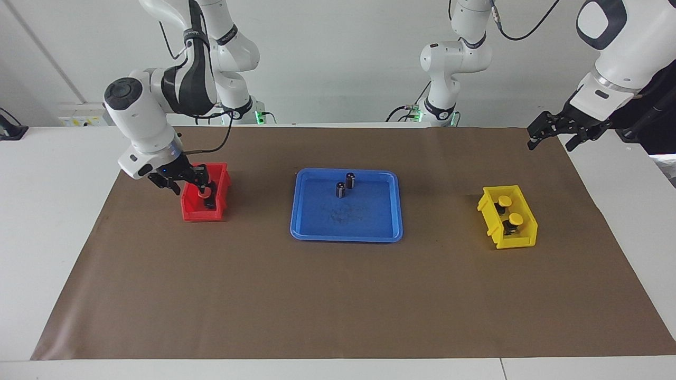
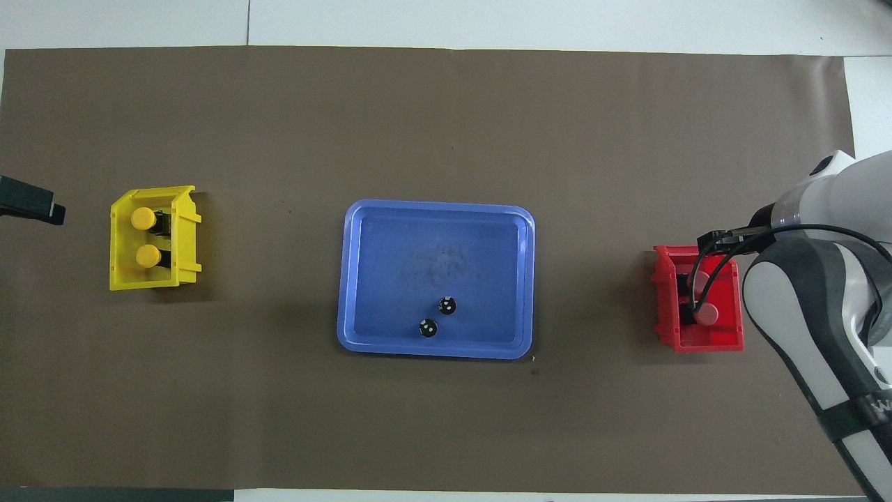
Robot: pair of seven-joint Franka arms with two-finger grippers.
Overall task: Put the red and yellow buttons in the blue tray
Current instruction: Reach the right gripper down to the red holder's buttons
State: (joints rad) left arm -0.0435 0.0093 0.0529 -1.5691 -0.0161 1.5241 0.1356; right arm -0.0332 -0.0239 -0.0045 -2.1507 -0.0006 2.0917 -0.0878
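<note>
Two white Franka arms, dark trim.
Joints had black bands and round dark caps; black cables ran along the links; grippers were black.

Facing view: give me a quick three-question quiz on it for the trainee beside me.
1. True or false: the blue tray already holds a yellow button.
2. Which bin is the right gripper reaching towards: A) red bin B) yellow bin C) neither?
3. How many dark capless cylinders stand in the tray?

Key: 1 false, both yellow buttons sit in the yellow bin. 2 A, it is still above the red buttons; the left gripper waits raised over its own end of the table. 3 two.
</note>
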